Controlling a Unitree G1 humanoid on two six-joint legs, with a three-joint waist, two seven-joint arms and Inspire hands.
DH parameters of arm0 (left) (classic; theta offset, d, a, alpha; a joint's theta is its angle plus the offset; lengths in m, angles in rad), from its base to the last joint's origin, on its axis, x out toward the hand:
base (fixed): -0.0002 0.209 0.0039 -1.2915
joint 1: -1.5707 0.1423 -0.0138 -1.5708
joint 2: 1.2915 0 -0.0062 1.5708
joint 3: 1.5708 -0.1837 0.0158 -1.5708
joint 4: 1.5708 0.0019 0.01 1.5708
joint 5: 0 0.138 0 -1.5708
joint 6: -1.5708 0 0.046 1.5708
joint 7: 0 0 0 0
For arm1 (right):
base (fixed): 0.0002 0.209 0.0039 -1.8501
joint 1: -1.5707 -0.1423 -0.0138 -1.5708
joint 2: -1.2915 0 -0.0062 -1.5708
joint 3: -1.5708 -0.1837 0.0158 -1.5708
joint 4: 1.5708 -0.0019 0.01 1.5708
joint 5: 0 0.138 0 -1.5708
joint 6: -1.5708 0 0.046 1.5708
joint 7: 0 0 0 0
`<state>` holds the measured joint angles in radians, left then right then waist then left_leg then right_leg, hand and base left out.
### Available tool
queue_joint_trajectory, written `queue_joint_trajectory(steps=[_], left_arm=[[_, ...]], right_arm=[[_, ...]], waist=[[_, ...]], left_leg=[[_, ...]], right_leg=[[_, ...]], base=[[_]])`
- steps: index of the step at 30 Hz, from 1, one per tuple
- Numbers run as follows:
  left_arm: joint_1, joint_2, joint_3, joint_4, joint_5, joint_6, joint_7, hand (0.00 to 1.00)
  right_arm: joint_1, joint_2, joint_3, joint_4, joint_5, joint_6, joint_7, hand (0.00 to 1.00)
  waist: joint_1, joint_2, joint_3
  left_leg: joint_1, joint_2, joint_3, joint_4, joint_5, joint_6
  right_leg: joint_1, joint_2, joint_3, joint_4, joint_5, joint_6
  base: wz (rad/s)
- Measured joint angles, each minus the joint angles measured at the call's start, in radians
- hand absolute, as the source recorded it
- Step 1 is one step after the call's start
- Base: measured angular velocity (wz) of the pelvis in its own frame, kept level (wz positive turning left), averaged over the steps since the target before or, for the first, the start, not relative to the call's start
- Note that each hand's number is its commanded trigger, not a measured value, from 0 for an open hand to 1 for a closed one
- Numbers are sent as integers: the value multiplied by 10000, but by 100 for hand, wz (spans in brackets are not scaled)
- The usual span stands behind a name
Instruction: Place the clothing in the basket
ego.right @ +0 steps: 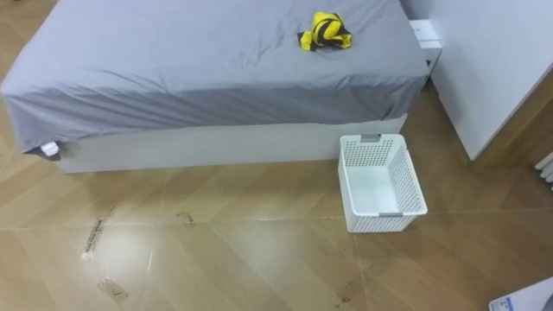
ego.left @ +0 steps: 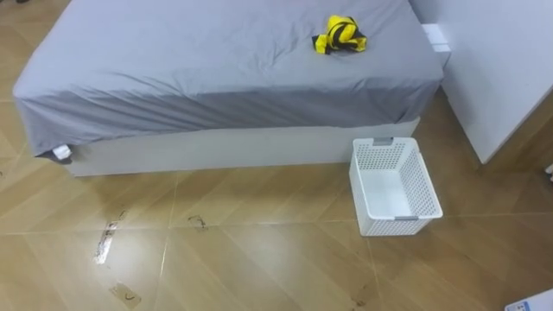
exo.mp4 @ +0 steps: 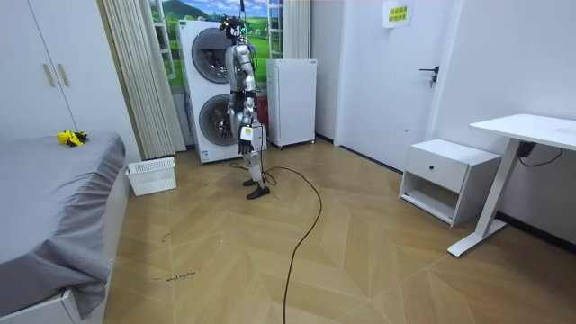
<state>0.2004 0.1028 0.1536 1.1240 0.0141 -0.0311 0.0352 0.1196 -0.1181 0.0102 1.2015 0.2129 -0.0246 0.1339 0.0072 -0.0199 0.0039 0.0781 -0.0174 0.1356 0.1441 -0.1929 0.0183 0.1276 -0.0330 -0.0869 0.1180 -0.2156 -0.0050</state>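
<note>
I stand by the stacked white washing machines (exo.mp4: 209, 90), well short of the grey-sheeted bed (ego.left: 216, 69), so the crumpled yellow-and-black clothes (ego.left: 340, 34) lie unreached near its far corner, the empty white perforated plastic basket (ego.left: 390, 186) waits on the floor beside it, and of my hands (exo.mp4: 246, 135) the near one is spread open, but whether the other is I cannot tell

Bright even light, soft glare on floor (ego.left: 259, 268)

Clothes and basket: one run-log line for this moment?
clothes: on bed | basket: empty, beside bed | robot: standing by washing machines
</note>
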Motion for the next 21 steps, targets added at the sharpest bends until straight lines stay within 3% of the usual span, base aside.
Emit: queue_joint_trajectory(steps=[4, 6, 11, 13, 15, 16, 17, 18, 19, 20, 21], left_arm=[[-66, -33, -1, 1, -28, 31, 165, 0], [9, -36, -8, 2, -15, 48, 227, 0], [100, 104, 5, -186, -27, 51, 423, 0], [93, 116, 101, -294, -122, 31, 435, 0], [90, 138, 118, -307, -271, 15, 429, 0], [117, 204, 76, -309, -498, -65, 431, 0], [156, 214, -64, -301, -577, -104, 442, 0], [224, 218, -160, -301, -626, -114, 456, 0], [373, 218, -322, -302, -624, -114, 503, 0], [545, 204, -346, -253, -590, -115, 558, 0], [637, 188, -338, -203, -506, -111, 623, 0]], right_arm=[[-9, -16, -8, 0, -37, 14, 6, 0], [-33, -30, 0, 0, -90, 20, 4, 0], [-79, -29, 95, -57, -27, 25, 0, 0], [-24, -36, 86, -66, 46, -8, 1, 0], [-1, -45, 103, -19, 194, -101, -7, 0], [46, -55, 113, 14, 304, -95, -66, 0], [23, -95, 104, 12, 298, -88, -179, 0], [-11, -119, 112, 7, 297, -82, -210, 0], [-30, -162, 137, 2, 283, -82, -227, 0], [-28, -167, 133, 8, 156, -69, -236, 0], [-26, -167, 131, 8, 118, -68, -238, 0]], waist=[[-1, 29, -9], [11, 88, 24], [108, 140, 7], [227, 103, -1], [210, 71, 72], [199, 60, 63], [207, 0, 43], [202, -22, 40], [268, -17, 49], [362, -36, 45], [421, -48, 48]], left_leg=[[22, 61, 148, 43, -57, -7], [-7, 141, 186, 278, -197, -30], [-843, 674, 298, 2360, -1091, -282], [-1209, 816, 331, 3242, -1096, -305], [-2071, 1066, 318, 4991, -978, -276], [-2639, 1009, 195, 5485, -1033, -167], [-3109, 753, 104, 4762, -1013, -144], [-3394, 650, 99, 4329, -934, -191], [-3988, 433, 41, 3297, -557, -302], [-4466, 371, 14, 2410, 277, -276], [-4589, 397, 7, 2048, 664, -273]], right_leg=[[-12, 23, 29, 30, -4, -9], [-40, 49, 8, 200, -70, -45], [-421, 359, 6, 1058, -595, -273], [-409, 382, 26, 1143, -673, -389], [-287, 396, 53, 1241, -773, -493], [-91, 351, 151, 1253, -941, -553], [-50, 200, 146, 1314, -1125, -560], [-59, 132, 172, 1358, -1202, -530], [-57, 14, 210, 1371, -1328, -469], [61, -102, 258, 1369, -1486, -416], [153, -183, 271, 1345, -1558, -390]], base=[[-4], [-13], [-10], [-5], [14], [20], [12], [-3], [-23], [-34], [-44]])
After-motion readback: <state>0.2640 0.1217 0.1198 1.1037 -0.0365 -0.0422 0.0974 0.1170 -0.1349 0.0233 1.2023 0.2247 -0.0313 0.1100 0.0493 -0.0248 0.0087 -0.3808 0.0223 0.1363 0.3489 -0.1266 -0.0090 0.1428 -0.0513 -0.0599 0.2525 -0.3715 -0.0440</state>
